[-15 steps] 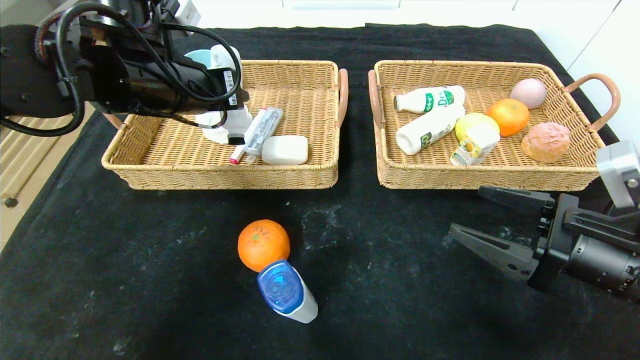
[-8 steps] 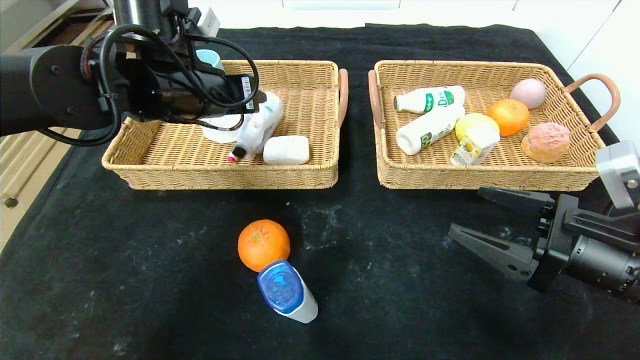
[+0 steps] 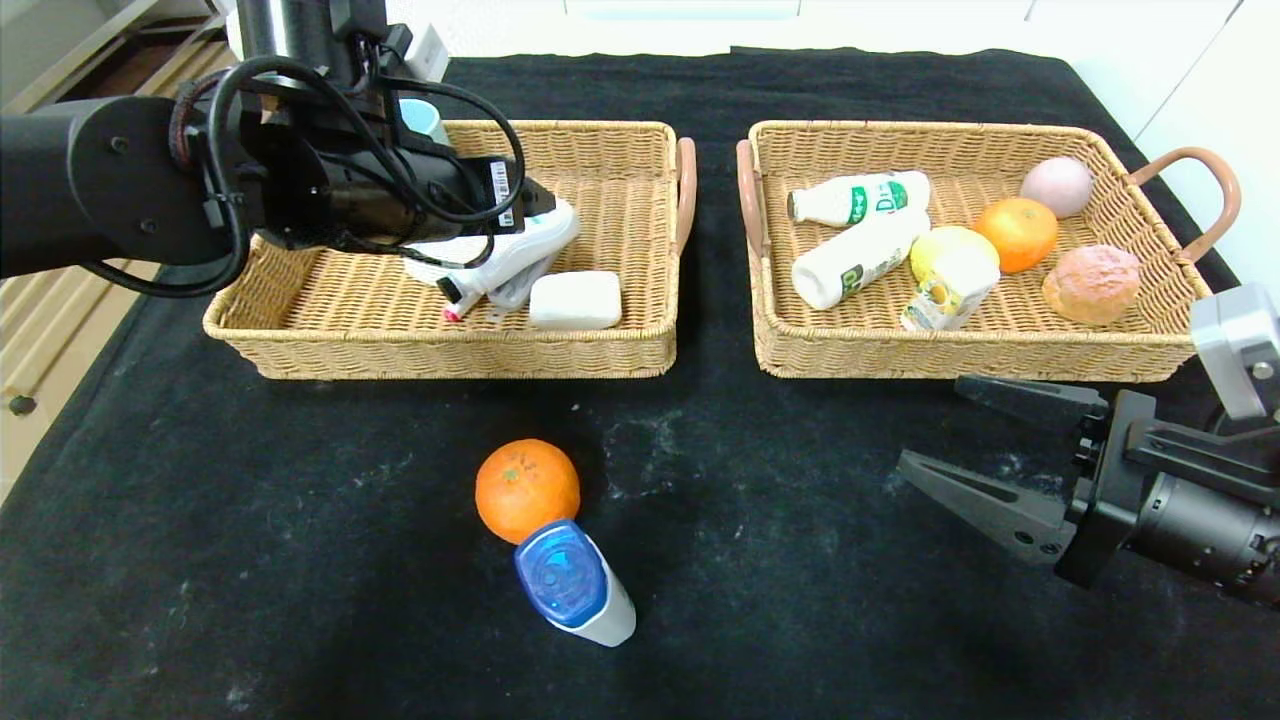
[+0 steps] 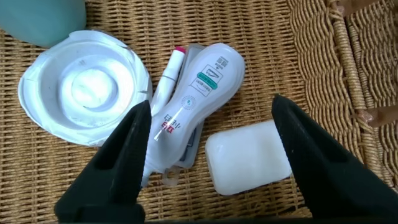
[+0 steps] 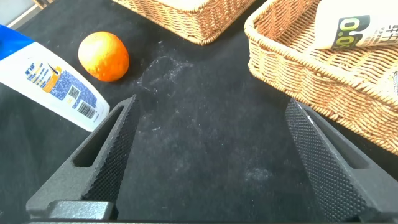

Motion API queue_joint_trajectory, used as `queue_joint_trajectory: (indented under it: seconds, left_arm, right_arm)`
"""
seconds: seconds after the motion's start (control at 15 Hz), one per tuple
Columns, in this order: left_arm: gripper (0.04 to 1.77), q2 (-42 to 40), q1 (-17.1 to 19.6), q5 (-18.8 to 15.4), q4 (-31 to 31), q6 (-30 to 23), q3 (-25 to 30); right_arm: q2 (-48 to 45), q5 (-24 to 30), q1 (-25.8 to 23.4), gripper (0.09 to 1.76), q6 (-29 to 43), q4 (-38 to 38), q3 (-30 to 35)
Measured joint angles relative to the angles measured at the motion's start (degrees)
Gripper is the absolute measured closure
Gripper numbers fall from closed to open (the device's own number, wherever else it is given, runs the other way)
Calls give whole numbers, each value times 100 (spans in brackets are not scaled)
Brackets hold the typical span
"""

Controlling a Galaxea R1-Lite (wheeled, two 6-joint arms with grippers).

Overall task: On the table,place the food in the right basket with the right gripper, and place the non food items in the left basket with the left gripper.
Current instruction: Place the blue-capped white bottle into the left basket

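My left gripper (image 3: 535,203) hangs over the left basket (image 3: 450,352), open and empty (image 4: 210,102). The wavy white bottle (image 3: 515,255) lies flat in that basket below the jaws (image 4: 202,102). An orange (image 3: 527,489) sits on the table's front middle, close to the white tube bottle with blue cap (image 3: 573,583). My right gripper (image 3: 932,422) is open and empty in front of the right basket (image 3: 960,357), with bare black cloth between its fingers (image 5: 211,102). That basket holds two milk bottles (image 3: 858,198), a lemon (image 3: 945,245), a juice carton (image 3: 950,292) and another orange (image 3: 1018,232).
The left basket also holds a white block (image 3: 575,299), a round white lid (image 4: 84,87) and a red-tipped pen (image 4: 168,74). A teal cup (image 3: 420,115) stands inside it, at the back. The right basket also has a pink ball (image 3: 1057,185) and a brown bun (image 3: 1092,283).
The wavy bottle, held upright in my left gripper a second ago, has dropped and now lies flat in the left basket. The left gripper has opened and shifted right. The right arm is still.
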Motion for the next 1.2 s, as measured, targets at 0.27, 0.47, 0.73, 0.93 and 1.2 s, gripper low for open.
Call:
queue_joint_trajectory:
  seconds: [0.27,0.47,0.73,0.93,1.2]
  left_arm:
    - [27,-193,-41,-7,7,11,335]
    - [21,-518,-52,-44,-9,16,874]
    - [16,-1152,-54,-261,-201,112,1734]
    - [14,-1769,-117,-510,-702,297,2712]
    - [12,-2632,-408,-730,-978,441,3851]
  right_arm:
    - [0,0,6,14,2,0,2]
    - [0,1,6,14,2,0,2]
    - [7,1,9,14,2,0,9]
    - [24,0,11,14,9,9,11]
    - [52,0,26,14,13,9,20]
